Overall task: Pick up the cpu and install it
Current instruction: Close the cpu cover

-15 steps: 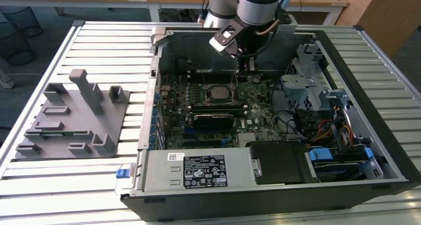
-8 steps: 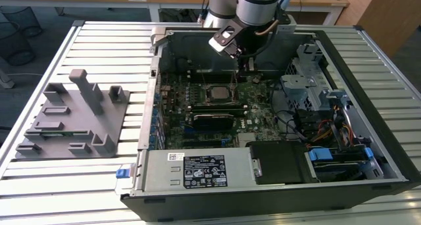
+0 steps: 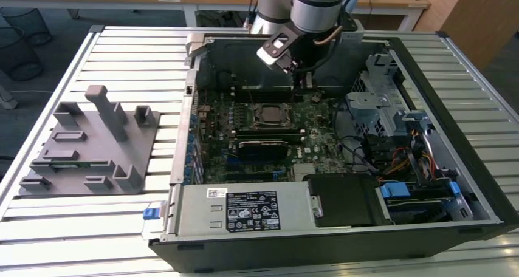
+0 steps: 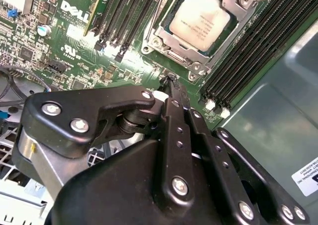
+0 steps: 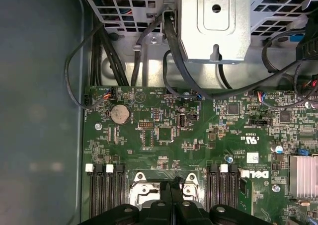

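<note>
The cpu, a flat square chip with a silver-grey top, lies in its metal-framed socket on the green motherboard. In the exterior view the cpu sits in the middle of the open computer case. My gripper hovers over the board just beside the socket, its two black fingers pressed together with nothing between them. From the first wrist view, the gripper covers part of the socket. In the exterior view the gripper hangs above the board, just right of the socket.
Black memory slots flank the socket on both sides. A drive cage with cables stands at the exterior view's right, and a power supply lies at the front. A grey parts fixture rests on the slatted table at the left.
</note>
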Available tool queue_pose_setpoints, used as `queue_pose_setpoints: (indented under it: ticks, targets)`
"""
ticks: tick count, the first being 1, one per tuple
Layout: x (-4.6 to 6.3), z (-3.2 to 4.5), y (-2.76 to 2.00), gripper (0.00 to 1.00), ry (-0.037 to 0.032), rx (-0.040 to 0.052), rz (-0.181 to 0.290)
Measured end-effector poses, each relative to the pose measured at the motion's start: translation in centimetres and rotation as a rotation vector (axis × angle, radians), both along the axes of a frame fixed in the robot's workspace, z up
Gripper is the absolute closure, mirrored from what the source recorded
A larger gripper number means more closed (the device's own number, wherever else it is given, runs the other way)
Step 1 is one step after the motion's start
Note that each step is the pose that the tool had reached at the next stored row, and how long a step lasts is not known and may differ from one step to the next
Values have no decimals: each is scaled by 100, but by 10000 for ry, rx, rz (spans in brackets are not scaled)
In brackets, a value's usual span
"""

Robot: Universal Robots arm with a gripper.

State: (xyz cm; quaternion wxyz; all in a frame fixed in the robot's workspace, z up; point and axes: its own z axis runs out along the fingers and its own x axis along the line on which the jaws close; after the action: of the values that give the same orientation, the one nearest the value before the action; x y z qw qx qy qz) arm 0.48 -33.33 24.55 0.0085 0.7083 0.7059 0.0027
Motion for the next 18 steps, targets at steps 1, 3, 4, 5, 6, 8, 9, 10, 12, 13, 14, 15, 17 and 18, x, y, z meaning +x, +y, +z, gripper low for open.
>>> queue_pose_setpoints:
  ticks: [1,3,4,5,6,8,9,10,12,13,14,15,17,18]
  targets:
    - [0,-7,0,89,0,0,0]
    - [-2,-21,0,89,0,0,-1]
    - [-8,-32,0,89,0,0,-2]
    - [-18,-48,0,89,0,0,0]
    - [-30,-65,0,89,1,-1,0]
    - [-67,-101,0,89,-1,1,1]
    - [-95,-113,-1,89,-1,1,0]
    - [-126,-118,-1,89,0,1,1]
    - [-180,-124,-1,89,1,0,-1]
    - [-198,-127,-1,89,1,-1,-1]
    - [-212,-129,-1,89,0,0,-1]
    - [-224,-131,-1,89,0,-1,0]
    - [-241,-132,-1,89,1,-2,0]
    - [-249,-133,-1,89,0,-1,0]
